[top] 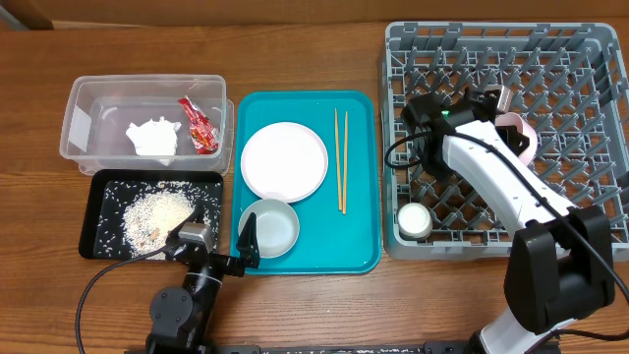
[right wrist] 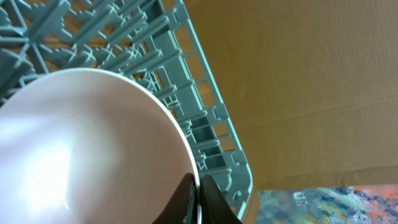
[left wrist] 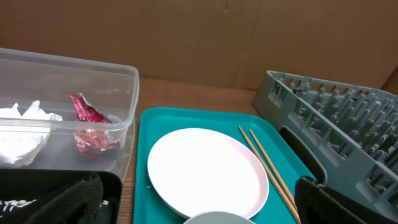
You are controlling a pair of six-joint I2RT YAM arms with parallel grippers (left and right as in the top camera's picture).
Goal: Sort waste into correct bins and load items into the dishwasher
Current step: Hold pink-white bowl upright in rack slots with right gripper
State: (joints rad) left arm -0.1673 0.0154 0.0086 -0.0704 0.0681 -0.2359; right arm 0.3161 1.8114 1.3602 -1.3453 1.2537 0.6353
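Note:
My right gripper (right wrist: 196,200) is shut on the rim of the pale pink bowl (right wrist: 87,149) and holds it tilted over the grey dish rack (top: 590,59); from overhead the bowl (top: 524,136) is in the rack's upper middle. A small white cup (top: 414,218) stands in the rack's front left corner. The white plate (top: 284,160), two chopsticks (top: 341,157) and the grey-white bowl (top: 272,227) lie on the turquoise tray (top: 359,246). My left gripper (top: 216,251) is open and empty, raised at the tray's front left, just short of the grey-white bowl (left wrist: 217,218).
The clear tub (top: 79,108) at the back left holds the crumpled paper (top: 154,138) and the red packet (top: 200,125). In front of it the black tray (top: 98,236) holds rice grains (top: 157,211). Cardboard walls stand behind the table.

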